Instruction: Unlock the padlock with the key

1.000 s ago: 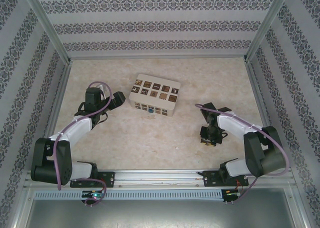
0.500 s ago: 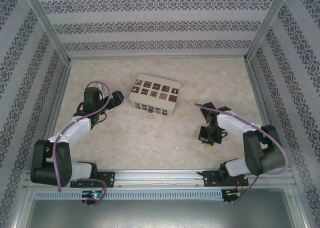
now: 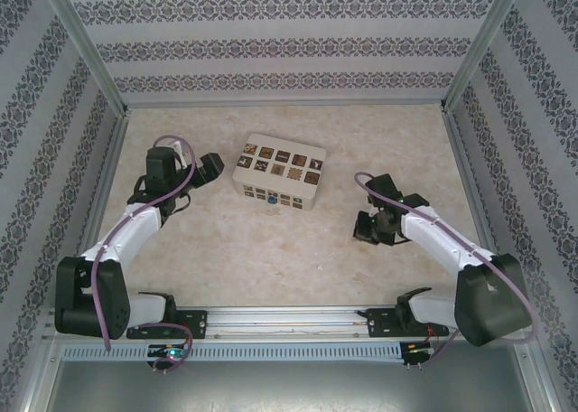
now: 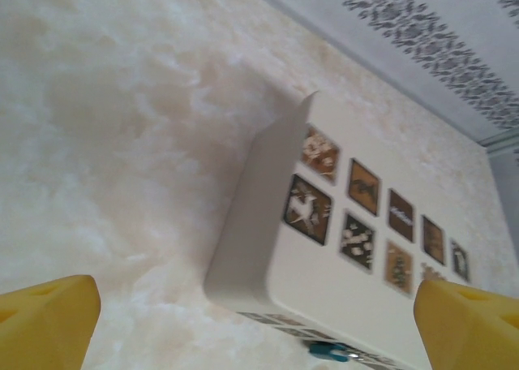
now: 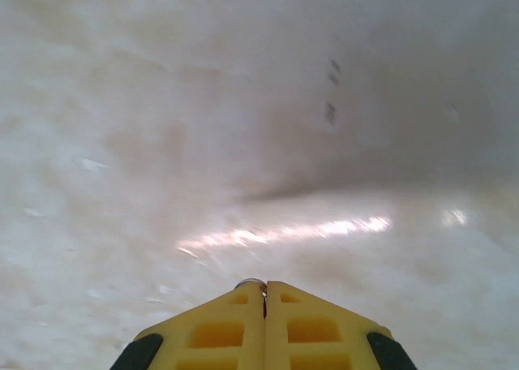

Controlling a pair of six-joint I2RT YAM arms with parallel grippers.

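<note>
Right claw [image 5: 264, 290] shifted up-table, pinched together (silver sliver [image 5: 251, 284] at tips), left claw [image 3: 215, 166] apart beside box [image 3: 280, 173].

right gripper [image 3: 364, 233]: closed on the key [image 5: 252, 286], risen, shifted away from base | left gripper [image 3: 215, 168]: still open beside the box

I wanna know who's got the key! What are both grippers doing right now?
Left gripper: open, holding nothing.
Right gripper: closed on something small and silvery, probably the key.
</note>
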